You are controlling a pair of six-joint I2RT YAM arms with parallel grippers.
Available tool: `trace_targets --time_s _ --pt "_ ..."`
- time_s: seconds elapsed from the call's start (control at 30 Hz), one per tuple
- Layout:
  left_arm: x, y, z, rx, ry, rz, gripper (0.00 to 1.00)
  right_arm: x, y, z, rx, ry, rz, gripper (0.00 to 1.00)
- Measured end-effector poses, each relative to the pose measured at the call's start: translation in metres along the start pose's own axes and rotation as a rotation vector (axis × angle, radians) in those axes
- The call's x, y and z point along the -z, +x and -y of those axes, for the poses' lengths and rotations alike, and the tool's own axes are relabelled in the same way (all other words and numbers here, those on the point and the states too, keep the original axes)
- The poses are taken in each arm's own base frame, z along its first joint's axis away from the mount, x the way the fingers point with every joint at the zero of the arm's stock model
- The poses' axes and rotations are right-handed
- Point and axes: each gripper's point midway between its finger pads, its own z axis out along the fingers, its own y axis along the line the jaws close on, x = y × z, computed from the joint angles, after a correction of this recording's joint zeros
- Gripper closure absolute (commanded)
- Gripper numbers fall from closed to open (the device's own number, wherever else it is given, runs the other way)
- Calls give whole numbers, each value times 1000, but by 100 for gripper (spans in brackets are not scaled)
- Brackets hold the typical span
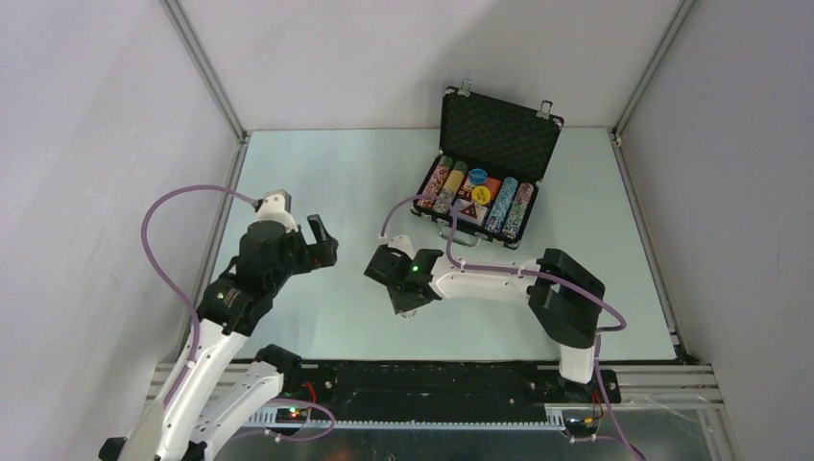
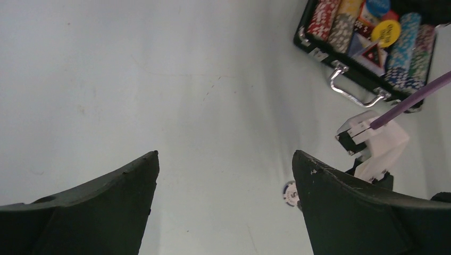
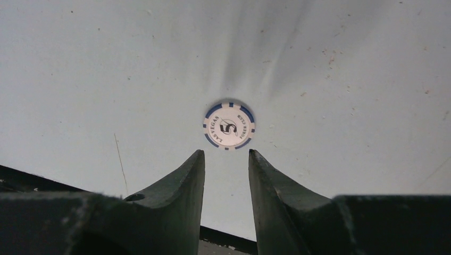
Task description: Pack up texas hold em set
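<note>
The black briefcase (image 1: 501,134) stands open at the far side of the table, its lid upright. Inside it are rows of poker chips (image 1: 507,204), a yellow disc (image 1: 481,194) and a blue disc (image 1: 477,177). One white-and-blue chip (image 3: 229,126) marked 5 lies flat on the table. My right gripper (image 3: 225,152) points down over the table with its jaws narrowly open and nothing between them, and the chip lies just beyond its fingertips. My left gripper (image 2: 225,153) hangs wide open and empty to the left. The same chip (image 2: 290,194) shows beside its right finger.
The case's silver handle (image 2: 353,95) faces the arms. A purple cable (image 1: 437,216) loops from the right wrist in front of the case. Metal frame posts (image 1: 206,72) and white walls enclose the table on three sides.
</note>
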Motion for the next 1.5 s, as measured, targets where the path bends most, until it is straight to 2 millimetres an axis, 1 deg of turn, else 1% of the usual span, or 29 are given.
trace_targets --time_s 0.03,0.07,0.1,0.17,0.33,0.47,0.6,0.7,0.83,1.03,1.2,1.37,1.5 --pt "0 -2 2 9 7 7 0 2 0 1 0 -2 2 51" --pt "1 -4 3 19 12 14 0 4 0 3 0 -3 4 48" --pt "1 -4 4 25 16 16 0 4 1 4 2 -2 4 42" --pt "1 -5 6 38 24 17 0 4 2 6 8 0 1 37" --pt "0 -2 7 40 30 12 0 1 3 5 11 -7 3 36" --pt "2 -1 4 40 28 25 1 -4 1 2 4 -19 7 37" --pt "6 -5 1 45 19 53 2 -19 7 1 8 -8 -14 38" --pt "6 -2 -3 47 9 55 2 -30 13 4 14 18 -32 38" --pt "2 5 -7 45 -4 37 2 -31 10 5 12 21 -26 39" --pt "1 5 -8 47 -9 36 2 -33 7 5 8 27 -20 53" --pt "1 5 -8 48 -11 37 2 -34 7 5 7 27 -19 55" --pt "1 4 -8 49 -11 38 2 -34 6 3 10 31 -23 60" --pt "1 5 -8 48 -10 37 2 -34 6 2 12 32 -21 61"
